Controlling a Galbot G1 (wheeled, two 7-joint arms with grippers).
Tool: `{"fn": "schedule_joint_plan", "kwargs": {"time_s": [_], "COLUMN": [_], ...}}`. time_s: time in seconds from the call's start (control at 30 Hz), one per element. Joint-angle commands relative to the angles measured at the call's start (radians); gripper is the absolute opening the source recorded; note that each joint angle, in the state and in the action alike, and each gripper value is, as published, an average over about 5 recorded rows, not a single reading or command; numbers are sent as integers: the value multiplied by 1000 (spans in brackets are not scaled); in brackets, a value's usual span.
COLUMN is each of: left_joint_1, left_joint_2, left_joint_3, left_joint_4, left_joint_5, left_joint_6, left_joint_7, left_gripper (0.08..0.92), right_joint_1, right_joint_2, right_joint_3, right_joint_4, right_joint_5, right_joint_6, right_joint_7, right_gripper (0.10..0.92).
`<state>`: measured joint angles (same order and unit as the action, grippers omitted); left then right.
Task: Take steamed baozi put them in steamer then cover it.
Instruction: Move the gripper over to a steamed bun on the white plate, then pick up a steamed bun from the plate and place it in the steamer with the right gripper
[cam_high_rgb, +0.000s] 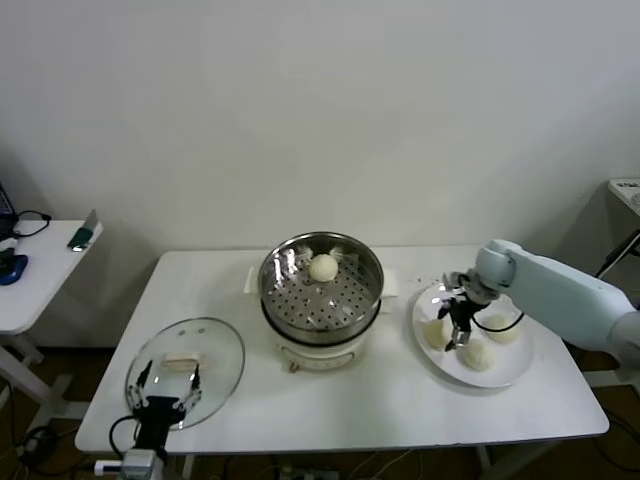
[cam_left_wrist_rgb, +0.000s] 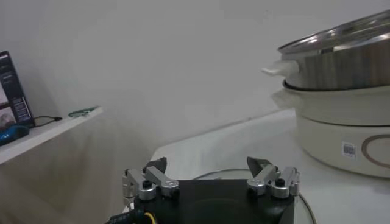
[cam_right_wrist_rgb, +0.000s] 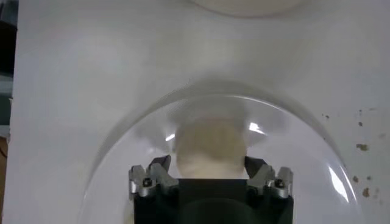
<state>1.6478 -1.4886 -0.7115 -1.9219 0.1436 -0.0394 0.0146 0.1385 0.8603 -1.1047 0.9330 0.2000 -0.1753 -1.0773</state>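
The right gripper (cam_high_rgb: 461, 331) hangs over the white plate (cam_high_rgb: 520, 368) on the right of the counter (cam_high_rgb: 400, 400), its fingers (cam_right_wrist_rgb: 152, 180) straddling one steamed baozi (cam_right_wrist_rgb: 210, 148) and drawn close to its sides; whether they already press the dough I cannot tell. This looks like the pick of the second bun, since one baozi (cam_high_rgb: 323, 267) already sits on the perforated tray at the far side of the steamer (cam_high_rgb: 321, 290). To do it well, the squeeze should be light and low on the dome, because the dough looks soft and smooth and would likely dent or slip; lift straight up to clear the two neighbours (cam_high_rgb: 478, 354) just beside it on the plate. The steamer is shiny steel on a white base, mid-counter. The cover (cam_high_rgb: 186, 372), clear glass with a metal rim and cream bar handle, lies flat at the near left, with the left gripper (cam_high_rgb: 163, 388) parked over its near edge, fingers spread wide and empty.
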Motion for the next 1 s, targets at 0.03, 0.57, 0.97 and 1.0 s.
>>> {"fn": "schedule_joint_plan", "kwargs": {"time_s": [0.03,0.57,0.97,1.0], "left_joint_1": [0,18,28,28], "left_joint_2": [4,1,0,0], "left_joint_3": [1,0,10,12], "left_joint_4": [-3,-24,-44,-44], "left_joint_5": [1,0,-3,-3], "left_joint_6": [1,-4,-6,-6], "left_joint_7": [0,0,0,1], "left_gripper": [823,823,823,823], "right_joint_1": [-12,132,661,694], "right_joint_2": [7,-39,15,33], "right_joint_3": [9,-53,-401,-420], "right_joint_4": [-12,46,79,77], "right_joint_5": [-5,88,433,463], "right_joint_6": [0,3,3,2], "right_joint_7": [-1,0,-17,-19], "right_gripper": [711,696,700,700]}}
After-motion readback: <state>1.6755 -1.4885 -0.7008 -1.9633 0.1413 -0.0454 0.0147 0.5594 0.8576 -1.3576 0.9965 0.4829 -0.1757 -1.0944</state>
